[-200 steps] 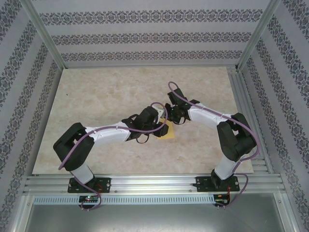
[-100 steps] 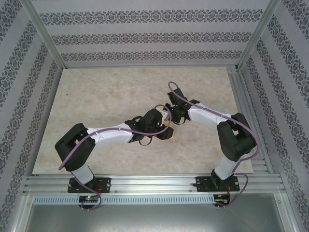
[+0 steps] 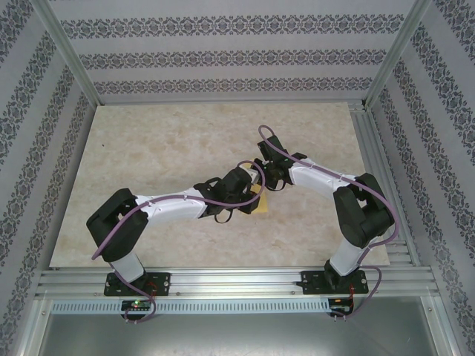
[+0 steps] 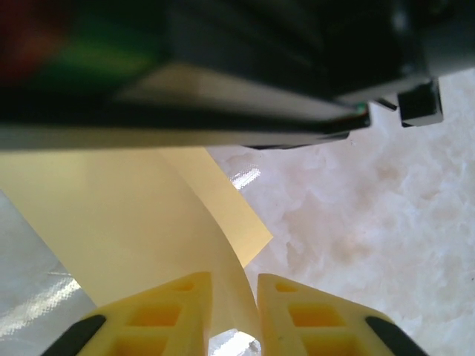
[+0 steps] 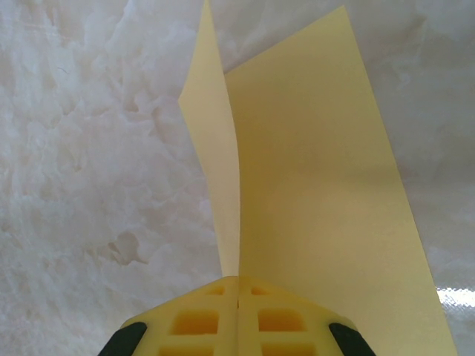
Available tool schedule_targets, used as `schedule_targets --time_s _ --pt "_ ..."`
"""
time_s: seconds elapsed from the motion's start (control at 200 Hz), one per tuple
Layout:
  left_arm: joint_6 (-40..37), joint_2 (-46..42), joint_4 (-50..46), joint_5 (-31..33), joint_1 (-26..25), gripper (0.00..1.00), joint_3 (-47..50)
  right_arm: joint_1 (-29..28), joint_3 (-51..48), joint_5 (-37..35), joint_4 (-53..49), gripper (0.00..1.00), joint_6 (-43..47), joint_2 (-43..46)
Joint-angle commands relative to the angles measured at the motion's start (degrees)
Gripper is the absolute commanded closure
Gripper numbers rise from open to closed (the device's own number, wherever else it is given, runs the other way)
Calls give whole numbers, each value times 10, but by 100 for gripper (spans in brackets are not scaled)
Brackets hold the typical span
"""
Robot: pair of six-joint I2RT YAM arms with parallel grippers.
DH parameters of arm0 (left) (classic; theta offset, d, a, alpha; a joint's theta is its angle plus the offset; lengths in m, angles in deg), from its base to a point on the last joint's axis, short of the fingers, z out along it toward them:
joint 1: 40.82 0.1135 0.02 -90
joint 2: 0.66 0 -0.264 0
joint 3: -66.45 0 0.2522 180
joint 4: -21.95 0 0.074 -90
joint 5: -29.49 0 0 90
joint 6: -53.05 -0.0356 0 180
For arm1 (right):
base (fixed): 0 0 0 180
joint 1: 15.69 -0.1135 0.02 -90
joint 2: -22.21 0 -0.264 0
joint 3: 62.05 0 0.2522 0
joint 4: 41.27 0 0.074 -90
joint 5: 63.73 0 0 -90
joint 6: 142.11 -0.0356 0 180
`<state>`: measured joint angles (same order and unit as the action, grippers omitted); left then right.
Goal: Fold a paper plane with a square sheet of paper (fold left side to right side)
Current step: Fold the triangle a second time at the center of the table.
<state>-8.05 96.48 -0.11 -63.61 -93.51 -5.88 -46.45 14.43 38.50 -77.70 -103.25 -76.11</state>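
Observation:
The square sheet of paper [image 3: 260, 205] is yellow-orange and bent double, one half standing up from the tabletop. My right gripper [image 5: 238, 280] is shut on the square sheet of paper [image 5: 319, 185], with the raised flap rising from between its pressed fingers. From the other side, my left gripper [image 4: 234, 278] straddles the curved flap [image 4: 111, 215], its yellow fingers [image 4: 297, 311] a narrow gap apart with the paper between them. From above, the left gripper [image 3: 251, 194] and right gripper [image 3: 265, 180] meet mid-table. The paper plane is not in view.
The marble-patterned tabletop [image 3: 163, 148] is bounded by aluminium rails at the near edge [image 3: 237, 280] and the right side [image 3: 369, 148]. Patterned walls enclose the cell. The right arm's dark body [image 4: 223, 67] hangs close above the left wrist camera.
My left gripper has moved a little right toward the right gripper, covering more of the paper, and its jaws have narrowed around the flap. The right arm stays put.

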Motion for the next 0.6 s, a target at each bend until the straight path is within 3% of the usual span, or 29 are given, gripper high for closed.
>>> schedule_targets --time_s 0.0,0.28,0.594 --pt "-12 -1 -13 -1 -7 83 -19 -2 -2 2 -1 98 0 -3" --pt "-14 -3 -14 -7 -7 100 -18 0 -2 3 -8 91 12 3" --pt "-10 -6 -12 -34 1 100 -16 51 -40 9 -22 66 44 88"
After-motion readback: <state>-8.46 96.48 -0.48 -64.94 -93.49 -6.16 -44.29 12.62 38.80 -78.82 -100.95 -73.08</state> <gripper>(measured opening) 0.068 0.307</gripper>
